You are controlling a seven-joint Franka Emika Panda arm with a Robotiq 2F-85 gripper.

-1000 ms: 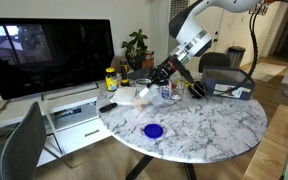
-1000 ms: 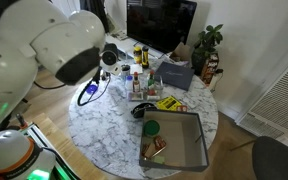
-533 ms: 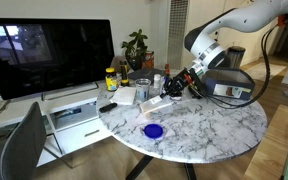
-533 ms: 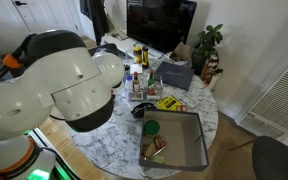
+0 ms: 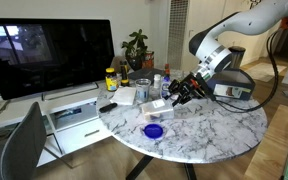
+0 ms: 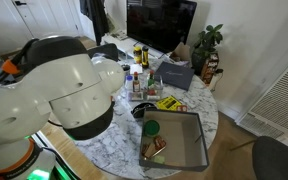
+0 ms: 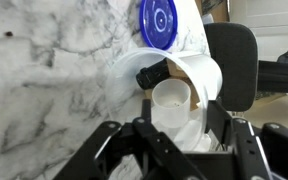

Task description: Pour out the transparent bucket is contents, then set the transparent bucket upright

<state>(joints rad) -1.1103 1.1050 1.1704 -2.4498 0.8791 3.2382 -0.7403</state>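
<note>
The transparent bucket is a whitish clear tub whose open mouth faces the wrist camera. It sits beyond the tips of my gripper's spread fingers, free of them. In an exterior view the bucket is low on the marble table, just left of the gripper. A small dark piece lies inside the tub. I cannot make out the contents for certain. The robot's body hides the bucket in an exterior view.
A flat blue disc lies on the table in front of the bucket. Bottles, a plant and a monitor stand at the back. A blue bin is behind the gripper. A grey tray sits near the table's edge.
The gripper carried the bucket from beside the bottles out toward the table's middle and lowered it. Its fingers have spread apart since half a second ago.
</note>
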